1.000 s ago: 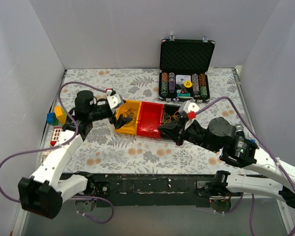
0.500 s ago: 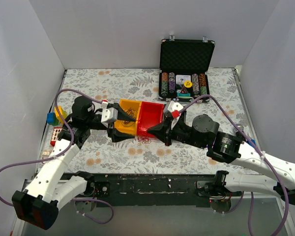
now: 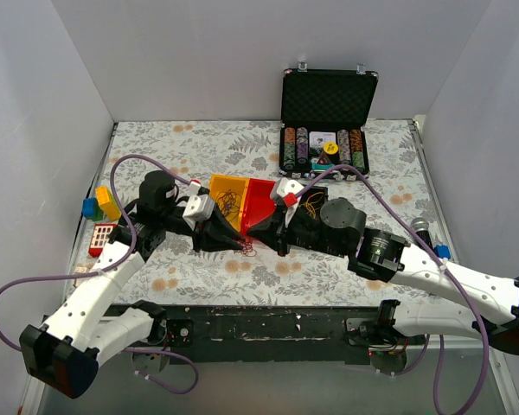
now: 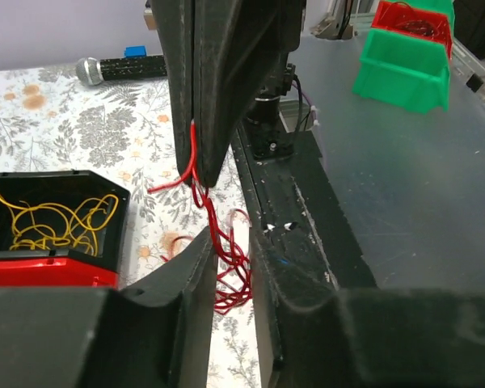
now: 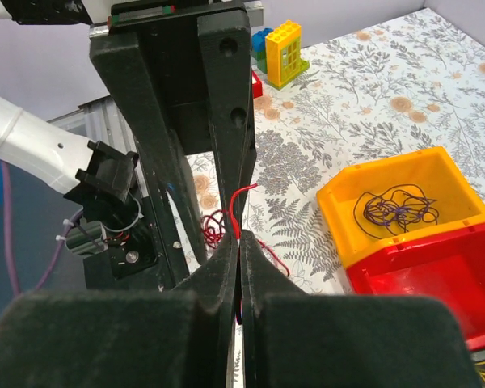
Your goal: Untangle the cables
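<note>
You have glossy, smooth plastic in the yellow bin (image 3: 225, 180) and red bin (image 3: 264, 195), matt black plastic on the left gripper (image 4: 230, 242), a smooth-sheathed red cable (image 4: 209, 215), and a matt, flower-printed cloth (image 3: 372, 259) under them.

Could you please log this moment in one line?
right gripper: shut on red wire | left gripper: open around red wire

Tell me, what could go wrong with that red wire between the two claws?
The right claw pinches the red cable, and the left claw, not yet shut, straddles it right beside. A hard pull might tighten its loose clump into a knot, or snap the thin wire. The claws sit nearly tip to tip, so they might bump. The yellow bin is well below; a level swing would pass over it.
</note>
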You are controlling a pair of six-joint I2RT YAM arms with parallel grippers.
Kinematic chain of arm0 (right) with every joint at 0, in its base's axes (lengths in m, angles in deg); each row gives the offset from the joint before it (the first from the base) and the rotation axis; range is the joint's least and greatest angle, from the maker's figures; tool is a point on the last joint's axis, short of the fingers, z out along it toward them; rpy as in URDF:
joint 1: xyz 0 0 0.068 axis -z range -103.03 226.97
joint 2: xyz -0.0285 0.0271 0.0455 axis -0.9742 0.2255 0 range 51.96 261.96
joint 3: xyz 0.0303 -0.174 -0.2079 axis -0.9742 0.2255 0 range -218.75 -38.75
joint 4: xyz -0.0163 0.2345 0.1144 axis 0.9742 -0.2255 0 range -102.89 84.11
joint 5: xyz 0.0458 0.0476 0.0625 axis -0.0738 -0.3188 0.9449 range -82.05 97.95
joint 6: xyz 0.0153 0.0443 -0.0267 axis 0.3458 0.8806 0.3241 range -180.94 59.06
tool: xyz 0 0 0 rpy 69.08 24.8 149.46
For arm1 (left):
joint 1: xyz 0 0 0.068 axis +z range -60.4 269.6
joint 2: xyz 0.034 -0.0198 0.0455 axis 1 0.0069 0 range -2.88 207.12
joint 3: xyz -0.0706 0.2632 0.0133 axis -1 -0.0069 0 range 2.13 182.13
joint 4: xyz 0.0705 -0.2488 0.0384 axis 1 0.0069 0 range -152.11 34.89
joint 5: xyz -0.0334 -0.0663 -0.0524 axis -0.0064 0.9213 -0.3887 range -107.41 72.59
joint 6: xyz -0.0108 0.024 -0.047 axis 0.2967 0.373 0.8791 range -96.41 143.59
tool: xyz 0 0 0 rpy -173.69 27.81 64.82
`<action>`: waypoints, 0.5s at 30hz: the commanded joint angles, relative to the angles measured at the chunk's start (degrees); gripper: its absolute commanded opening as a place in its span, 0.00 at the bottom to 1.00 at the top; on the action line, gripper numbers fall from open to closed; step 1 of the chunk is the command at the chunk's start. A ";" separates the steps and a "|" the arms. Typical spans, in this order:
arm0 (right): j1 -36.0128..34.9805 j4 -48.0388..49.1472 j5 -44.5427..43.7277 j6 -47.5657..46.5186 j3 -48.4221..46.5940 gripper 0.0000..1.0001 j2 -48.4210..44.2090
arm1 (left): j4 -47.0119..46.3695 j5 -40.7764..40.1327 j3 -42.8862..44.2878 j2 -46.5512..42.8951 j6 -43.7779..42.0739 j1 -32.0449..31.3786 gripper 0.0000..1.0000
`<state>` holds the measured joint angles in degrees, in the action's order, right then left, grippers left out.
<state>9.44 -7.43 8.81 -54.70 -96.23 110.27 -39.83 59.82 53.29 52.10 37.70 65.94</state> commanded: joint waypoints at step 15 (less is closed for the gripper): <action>-0.06 1.98 1.34 -1.49 -8.18 0.01 -2.84 | -0.66 -6.21 -3.25 -0.05 -2.33 -1.48 0.07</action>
<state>9.44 -9.60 10.93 -55.14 -99.42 110.90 -41.38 56.82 51.84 52.97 36.56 64.61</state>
